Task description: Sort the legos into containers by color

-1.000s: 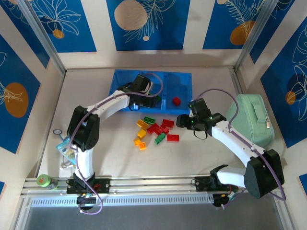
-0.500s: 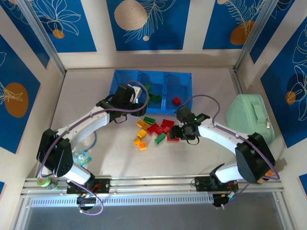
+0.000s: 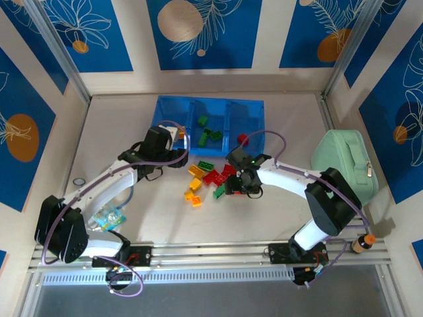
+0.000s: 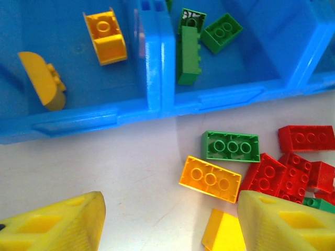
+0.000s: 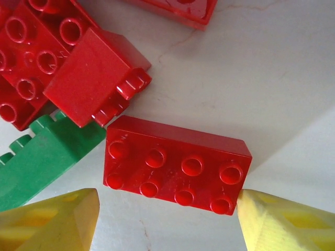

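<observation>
The sorting was begun but, as I judged it, less than half done. In the blue tray [image 3: 218, 100] the left compartment [image 4: 52, 26] held two yellow bricks [image 4: 104, 36]. The middle compartment [image 4: 246, 63] held about three green bricks [image 4: 188, 55] lying close together, and the right compartment [image 3: 252, 119] held one single red brick [image 3: 242, 139]. No colour was mixed with another inside the tray, as far as I could see.

The rest lay in a loose pile [image 3: 211, 177] on the tabletop [image 3: 119, 119], just in front of the tray's near wall. It had red, green and yellow-orange pieces together, several touching. I counted roughly nine, though some were hidden under an arm.

The left tool [image 4: 167, 222] hovered over bare tabletop just in front of the tray, near the wall between the left and middle compartments. Its fingers were spread and held nothing. An orange brick [image 4: 210, 179] and a green one [image 4: 231, 146] lay closest to it.

The right tool [image 5: 167, 219] was low over the end of the pile in front of the right compartment, also spread wide and empty. A red eight-stud brick [image 5: 175, 170] lay just ahead of its fingers, not yet pinched. Probably this brick was the next for the right compartment, and many trips would be needed after it.
</observation>
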Controlling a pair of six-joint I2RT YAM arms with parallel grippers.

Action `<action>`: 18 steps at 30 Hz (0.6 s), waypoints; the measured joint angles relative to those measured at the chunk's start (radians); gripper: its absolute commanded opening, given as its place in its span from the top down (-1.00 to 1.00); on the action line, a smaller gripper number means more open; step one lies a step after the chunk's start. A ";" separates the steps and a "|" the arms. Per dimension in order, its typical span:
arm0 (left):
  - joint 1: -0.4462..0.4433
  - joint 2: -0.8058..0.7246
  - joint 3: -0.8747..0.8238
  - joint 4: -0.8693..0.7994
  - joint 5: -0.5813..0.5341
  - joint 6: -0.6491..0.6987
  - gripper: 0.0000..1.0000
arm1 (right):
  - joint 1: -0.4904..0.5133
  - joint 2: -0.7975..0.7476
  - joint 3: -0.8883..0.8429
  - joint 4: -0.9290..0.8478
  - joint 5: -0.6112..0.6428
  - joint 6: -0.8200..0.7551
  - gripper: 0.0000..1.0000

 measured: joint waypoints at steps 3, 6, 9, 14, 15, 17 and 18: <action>0.014 -0.019 -0.019 0.006 0.000 -0.001 -0.35 | 0.000 0.028 0.027 -0.011 0.015 0.010 -0.43; 0.031 -0.035 -0.040 0.011 0.001 -0.002 -0.35 | 0.004 0.065 0.043 -0.012 0.025 0.018 -0.43; 0.061 -0.046 -0.057 0.013 0.004 -0.009 -0.35 | 0.006 0.080 0.063 -0.015 0.037 0.024 -0.44; 0.143 -0.067 -0.066 0.015 0.024 -0.031 -0.35 | 0.006 0.106 0.090 -0.016 0.046 0.034 -0.44; 0.162 -0.072 -0.066 0.017 0.029 -0.034 -0.35 | 0.006 0.109 0.094 -0.016 0.047 0.034 -0.44; 0.195 -0.081 -0.066 0.022 0.041 -0.042 -0.35 | 0.007 0.118 0.103 -0.017 0.050 0.034 -0.44; 0.212 -0.084 -0.066 0.023 0.048 -0.049 -0.35 | 0.008 0.123 0.108 -0.017 0.050 0.034 -0.44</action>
